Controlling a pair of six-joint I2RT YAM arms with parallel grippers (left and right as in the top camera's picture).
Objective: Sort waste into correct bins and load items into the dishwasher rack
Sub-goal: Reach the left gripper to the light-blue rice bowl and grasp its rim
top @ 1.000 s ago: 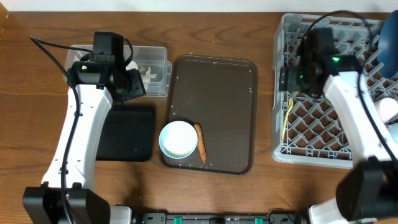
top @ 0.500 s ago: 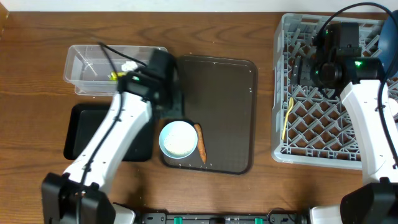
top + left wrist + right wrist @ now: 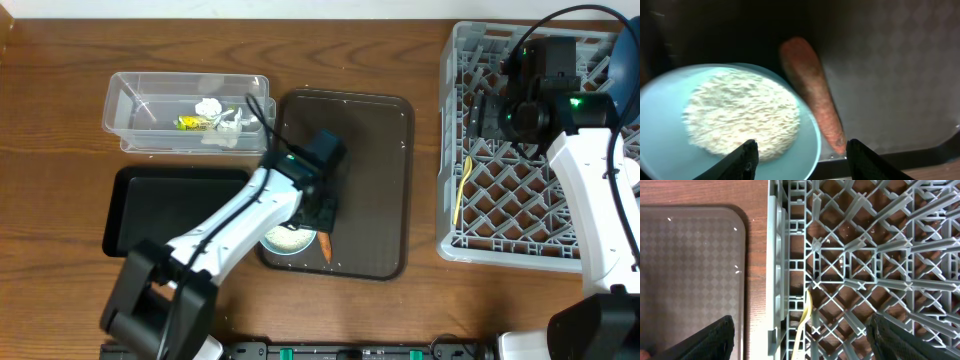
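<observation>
Over the serving tray's (image 3: 890,75) near edge: left gripper (image 3: 804,157) is hovering with jaws parted partway and gripping nothing, above the carrot stick (image 3: 812,92) lying just beside the light-blue bowl (image 3: 655,145) of rice (image 3: 740,117).

Step in hand, by judgement: food waste is being approached. The next move is calling for a descent straddling the stick, clear of the bowl rim, then carriage, likely to the black tray (image 3: 170,205).

Right gripper (image 3: 807,340) is hanging wide and empty over the dishwasher rack (image 3: 865,255), with the spoon (image 3: 802,322) lying inside.
</observation>
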